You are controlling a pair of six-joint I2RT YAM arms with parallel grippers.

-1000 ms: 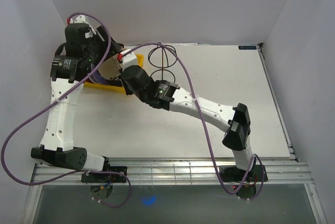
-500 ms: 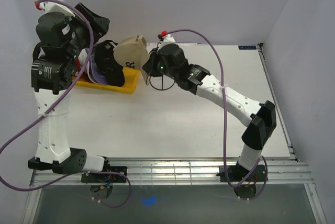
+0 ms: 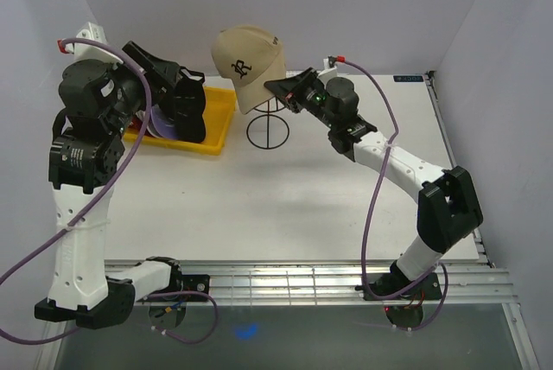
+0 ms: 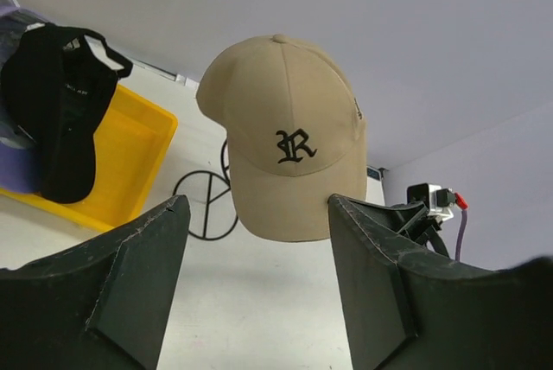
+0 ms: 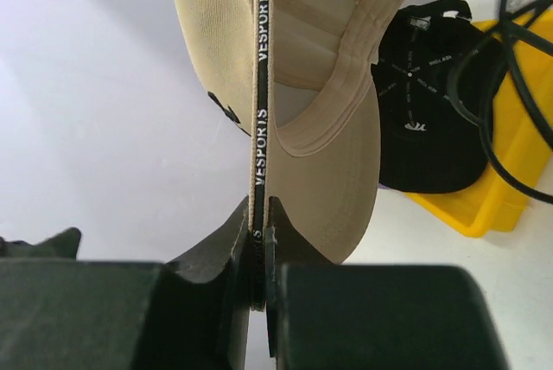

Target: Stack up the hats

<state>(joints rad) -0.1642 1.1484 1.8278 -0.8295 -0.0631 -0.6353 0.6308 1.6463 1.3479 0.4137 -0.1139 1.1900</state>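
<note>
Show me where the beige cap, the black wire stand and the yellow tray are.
beige cap [image 3: 251, 48]: top external view, on the crown above the embroidered letter.
black wire stand [image 3: 268, 130]: top external view, on its middle upright wire.
yellow tray [image 3: 219, 118]: top external view, on the bare floor near its right end.

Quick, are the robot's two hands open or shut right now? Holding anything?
Left gripper: open, holding nothing.
Right gripper: shut on the beige cap.
</note>
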